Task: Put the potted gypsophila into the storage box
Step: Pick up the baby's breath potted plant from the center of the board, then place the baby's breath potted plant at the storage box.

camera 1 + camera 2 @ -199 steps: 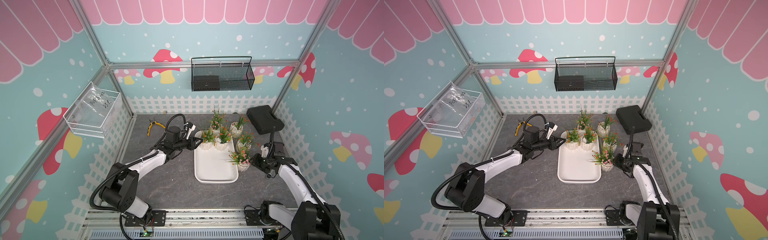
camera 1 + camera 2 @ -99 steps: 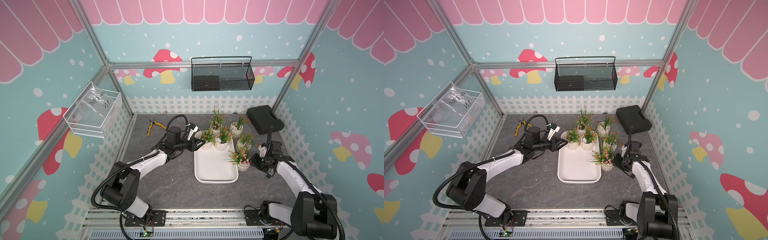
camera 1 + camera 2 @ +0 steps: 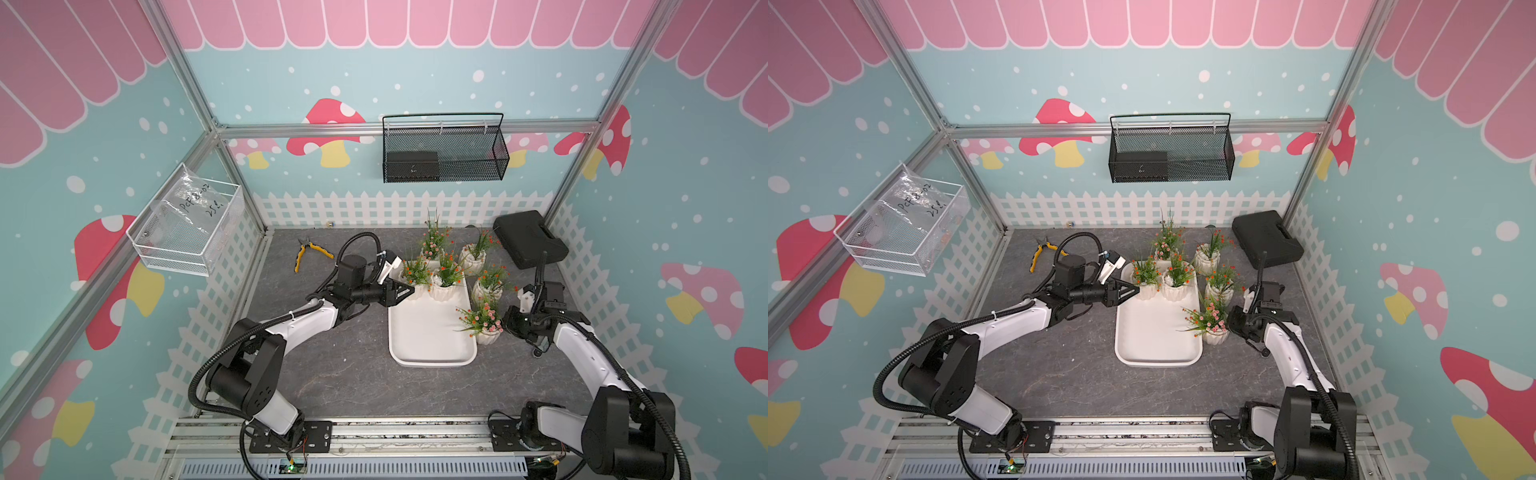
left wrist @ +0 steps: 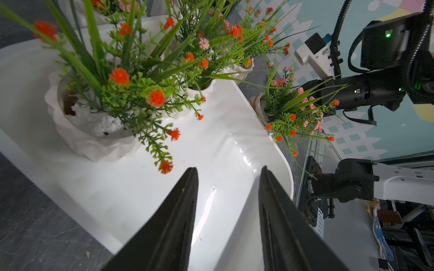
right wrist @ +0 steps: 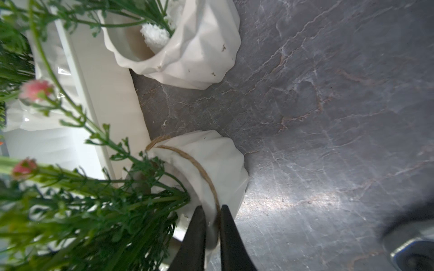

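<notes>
The twine-tied pot (image 5: 211, 162) stands on the surface (image 5: 328, 117), between the box (image 3: 428, 332) and the surface's right edge. It sits just beside the box's right rim, and its sprigs lean over the box. The box's long axis runs from the surface's front edge towards its back edge. The right end effector (image 5: 212, 207) is clamped on the pot's rim on the side away from the box, so the box lies straight ahead of it. We judge the next move to be a short lift and carry over that rim. The left end effector (image 4: 229, 167), jaws apart and empty, hovers at the box's left rim beside the far pots (image 3: 442, 293), farther from this pot.
</notes>
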`<state>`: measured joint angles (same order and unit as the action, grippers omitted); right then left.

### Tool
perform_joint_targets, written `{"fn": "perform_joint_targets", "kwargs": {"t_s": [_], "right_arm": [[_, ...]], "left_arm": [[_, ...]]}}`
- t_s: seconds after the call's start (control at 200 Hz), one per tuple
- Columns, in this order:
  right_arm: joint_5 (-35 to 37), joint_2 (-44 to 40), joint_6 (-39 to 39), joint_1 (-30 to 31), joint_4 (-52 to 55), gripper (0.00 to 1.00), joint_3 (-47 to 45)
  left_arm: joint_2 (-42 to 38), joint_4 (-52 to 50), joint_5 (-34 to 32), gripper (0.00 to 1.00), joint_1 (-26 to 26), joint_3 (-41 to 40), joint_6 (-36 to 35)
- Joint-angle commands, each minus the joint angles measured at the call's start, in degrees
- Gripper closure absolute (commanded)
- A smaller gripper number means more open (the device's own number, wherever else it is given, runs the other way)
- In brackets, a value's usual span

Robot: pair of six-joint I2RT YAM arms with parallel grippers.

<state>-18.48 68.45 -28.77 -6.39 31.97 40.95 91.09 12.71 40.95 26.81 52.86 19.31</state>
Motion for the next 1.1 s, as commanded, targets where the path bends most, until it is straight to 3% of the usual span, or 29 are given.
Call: {"fn": "perform_joint_targets", "kwargs": {"t_s": [0.0,0.2,0.53,0.846,1.096], "right_arm": [[1.14,-1.81,0.47,-0.37,2.45,0.89,2.56],[2.8,-4.17,0.89,-0.35,5.51,0.95,5.96],[2.28,-5.99,2.81,-0.31,10.32,0.99,14.18],[-3.45,-5.48,10.26,-0.28,14.7,1.0,21.78],[-7.84,-4.3,13.04,3.56,16.47,1.0,25.56]], "left_arm": [[0.3,0.99,2.28,0.56,0.61,0.66,0.36],[-1.96,3.2,3.83,0.56,1.36,-2.53,2.51],[-6.7,19.67,2.22,0.56,4.43,-13.26,2.31],[-12.94,11.32,-3.48,0.56,6.75,-15.4,-4.39],[-18.13,7.99,-5.44,0.56,6.76,-18.22,-2.53]]}}
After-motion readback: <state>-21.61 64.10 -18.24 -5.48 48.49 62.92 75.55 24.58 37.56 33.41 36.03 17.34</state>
